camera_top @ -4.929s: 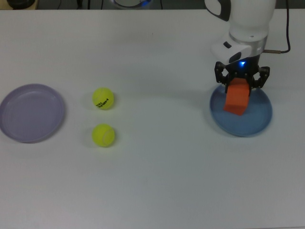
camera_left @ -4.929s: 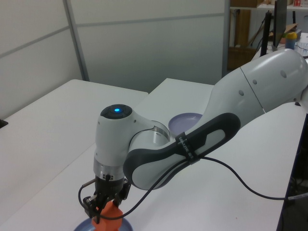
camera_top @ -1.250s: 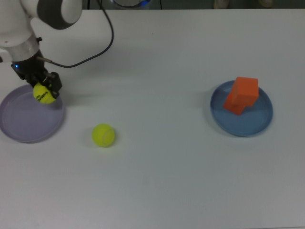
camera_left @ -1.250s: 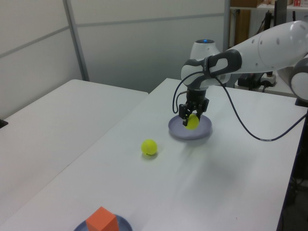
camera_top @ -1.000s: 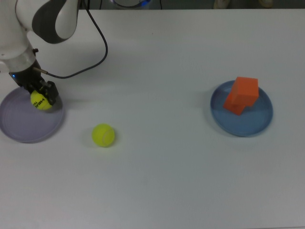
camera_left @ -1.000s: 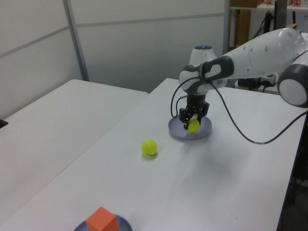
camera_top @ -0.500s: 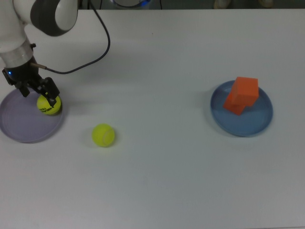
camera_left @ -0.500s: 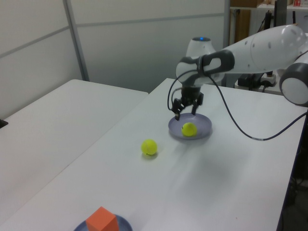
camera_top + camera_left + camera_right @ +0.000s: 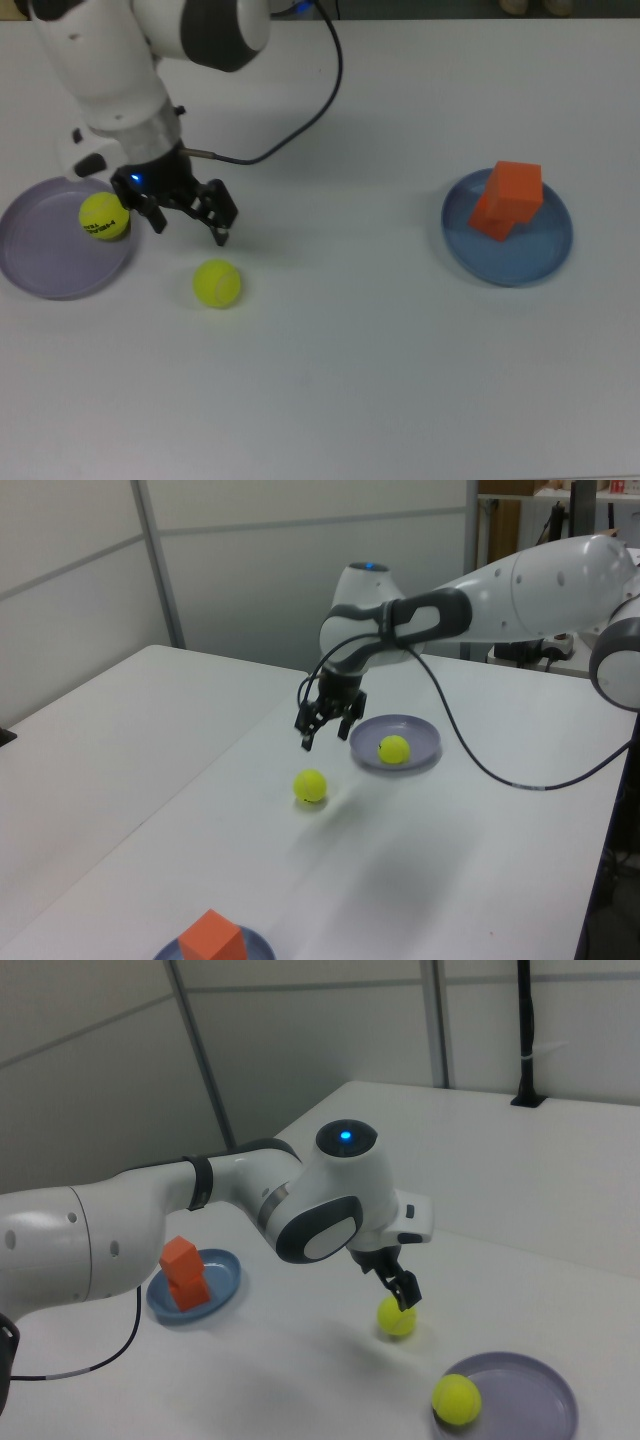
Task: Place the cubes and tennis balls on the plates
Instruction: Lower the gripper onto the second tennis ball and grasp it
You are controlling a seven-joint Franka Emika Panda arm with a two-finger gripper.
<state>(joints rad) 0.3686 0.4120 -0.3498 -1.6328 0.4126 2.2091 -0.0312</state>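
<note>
Gripper (image 9: 190, 225) is empty right now, fingers spread wide apart, hanging above the white table (image 9: 340, 340) with nothing between them. You can see the open fingers best in the top view and the left view (image 9: 322, 720).

One tennis ball (image 9: 217, 283) sits on the bare table just below the gripper in the top view, a little toward the top view's right, not touching it. In the left view the same ball (image 9: 310, 786) is under and slightly in front of the fingers, clearly apart from them. In the right view it (image 9: 397, 1317) looks right under the fingertip, but that's just overlap from that angle.

The other tennis ball (image 9: 104, 216), the one with black lettering, lies inside the lavender plate (image 9: 40, 270), just to the top view's left of the gripper, near the plate's rim on the gripper's side.

Way off on the top view's right, well apart from the gripper, is the blue plate (image 9: 545, 262) with both orange cubes (image 9: 508, 199) on it, one stacked crookedly on the other.

Black cable (image 9: 300, 120) loops from the arm (image 9: 130, 70) across the table behind the gripper.
</note>
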